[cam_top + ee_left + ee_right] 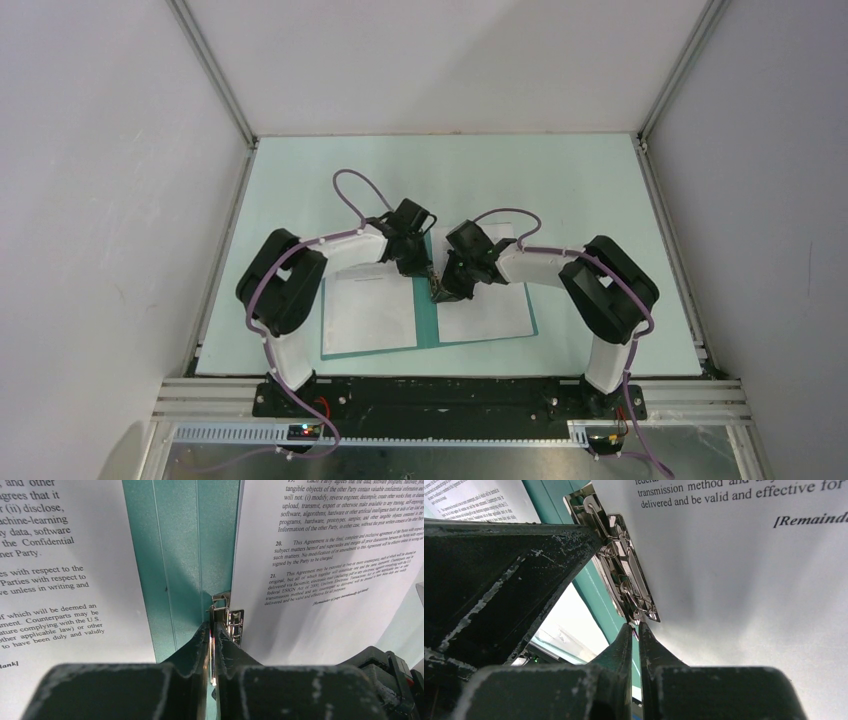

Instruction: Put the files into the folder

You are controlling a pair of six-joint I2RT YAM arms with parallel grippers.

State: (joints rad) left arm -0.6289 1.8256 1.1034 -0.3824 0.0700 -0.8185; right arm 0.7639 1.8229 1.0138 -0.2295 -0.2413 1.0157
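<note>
The teal folder point(532, 318) lies open on the table, with one of the files on each half: a left sheet point(368, 312) and a right sheet point(485, 312). Both grippers meet at the spine. My left gripper point(212, 625) is shut on a thin upright tab of the metal clip point(234, 622), between the left sheet point(50, 580) and the right sheet point(325, 580). My right gripper point(634, 626) is shut, its tips against the near end of the clip point(624, 570); I cannot tell whether it pinches it. The right sheet point(749, 580) bulges upward beside the clip.
The pale green table mat point(560, 180) stretches behind the folder, boxed in by white walls and aluminium rails point(215, 270). The left gripper's finger point(499, 580) fills the left of the right wrist view. Part of the right arm point(385, 665) sits close by.
</note>
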